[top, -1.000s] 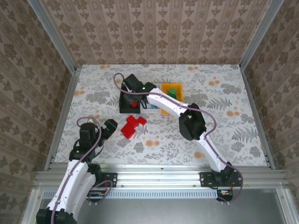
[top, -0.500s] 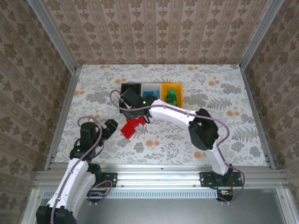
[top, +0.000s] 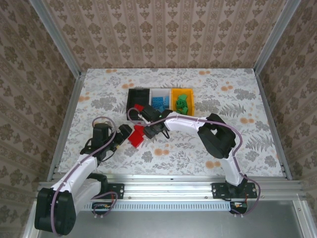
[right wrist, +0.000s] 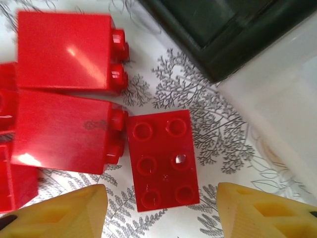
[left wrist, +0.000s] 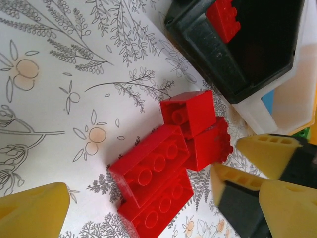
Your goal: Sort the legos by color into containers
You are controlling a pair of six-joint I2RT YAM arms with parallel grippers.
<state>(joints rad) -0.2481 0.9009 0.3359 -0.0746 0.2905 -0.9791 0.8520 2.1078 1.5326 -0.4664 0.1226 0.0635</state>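
Shiny plastic bricks (right wrist: 161, 158) on a matt printed tabletop (left wrist: 59, 99).
The red bricks are smooth and glossy, one side faintly scuffed. The black bin (left wrist: 213, 49) is duller plastic with pale scratches on its wall; the white bin (right wrist: 282, 114) is milky, translucent plastic. The yellow fingers (right wrist: 267, 210) look matt and slightly grainy. The rail (top: 168, 187) at the near edge is bare ribbed metal.

Two slim white arms: the left arm (top: 79, 171) and the right arm (top: 184, 121), each with chunky black housings at the joints. A mauve cable (top: 102, 118) trails along each one, looping loose. The left fingers (left wrist: 34, 210) and right fingers (right wrist: 267, 213) are yellow wedges with hollow ribs, on black mounts. A black bracket (top: 233, 191) sits at each base.
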